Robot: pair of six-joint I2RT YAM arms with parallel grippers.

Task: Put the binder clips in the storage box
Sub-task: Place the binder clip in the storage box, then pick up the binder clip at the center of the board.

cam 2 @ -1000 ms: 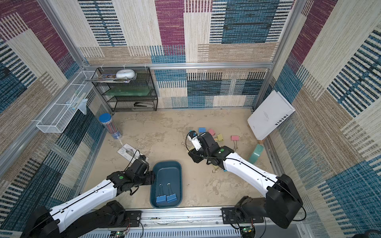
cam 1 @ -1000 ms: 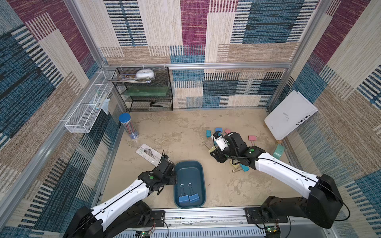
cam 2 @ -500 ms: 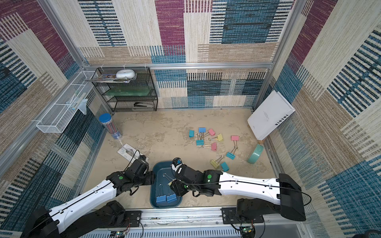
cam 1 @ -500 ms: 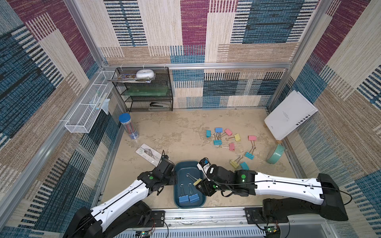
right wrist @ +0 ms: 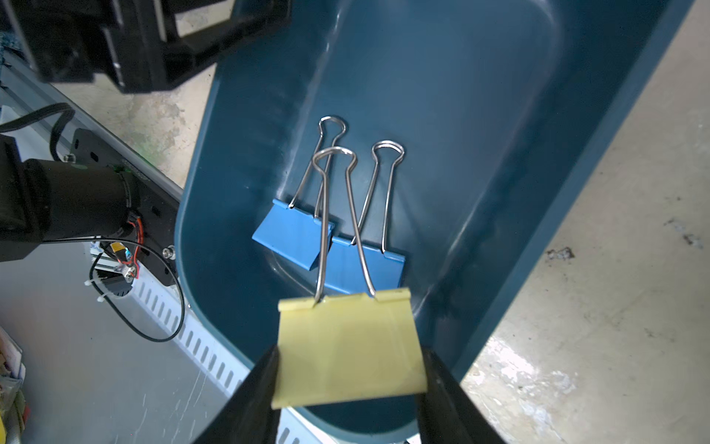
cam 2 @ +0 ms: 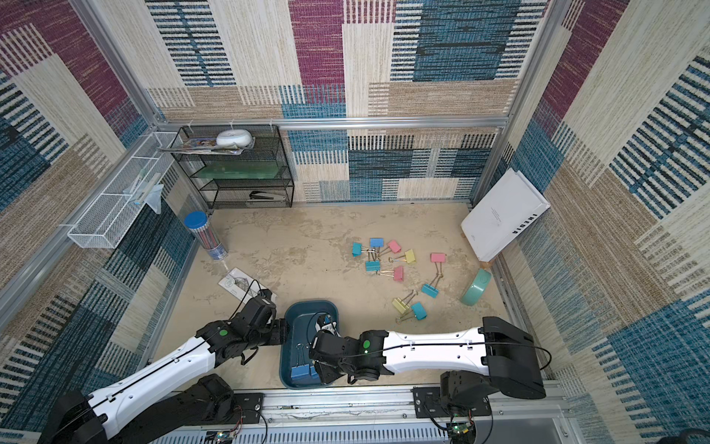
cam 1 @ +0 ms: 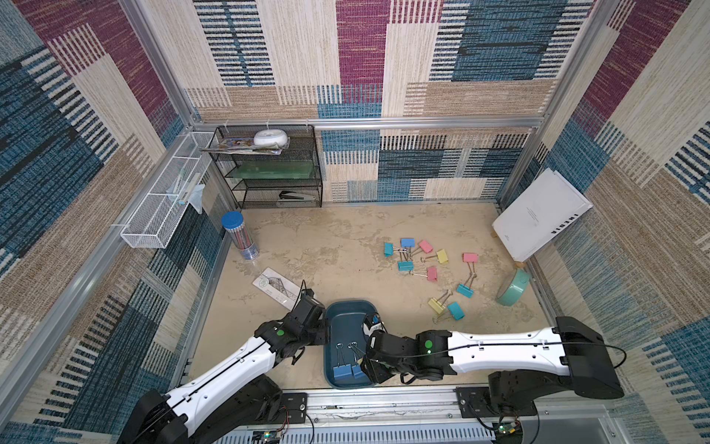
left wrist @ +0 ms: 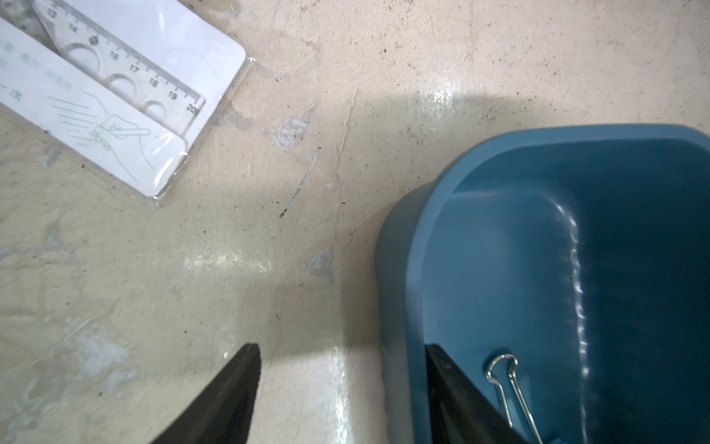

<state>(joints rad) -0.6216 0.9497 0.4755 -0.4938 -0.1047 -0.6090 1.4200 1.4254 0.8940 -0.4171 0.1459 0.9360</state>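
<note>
The dark teal storage box lies at the table's front edge with two blue binder clips side by side in its near end. My right gripper hangs over that end, shut on a yellow binder clip by its body, wire handles pointing ahead over the blue pair. My left gripper stands open astride the box's left wall, one finger inside and one outside on the table. Several loose binder clips in pink, teal, blue and yellow lie scattered to the right.
A mint-green ring leans by the right wall below a white booklet. A packaged ruler lies just beyond my left gripper, a pencil tube behind it. A black mesh shelf and a white wire basket stand at back left.
My right arm has swung from the loose pile to the box with the yellow clip, then drawn back toward the box's near end. The left arm has not moved.
</note>
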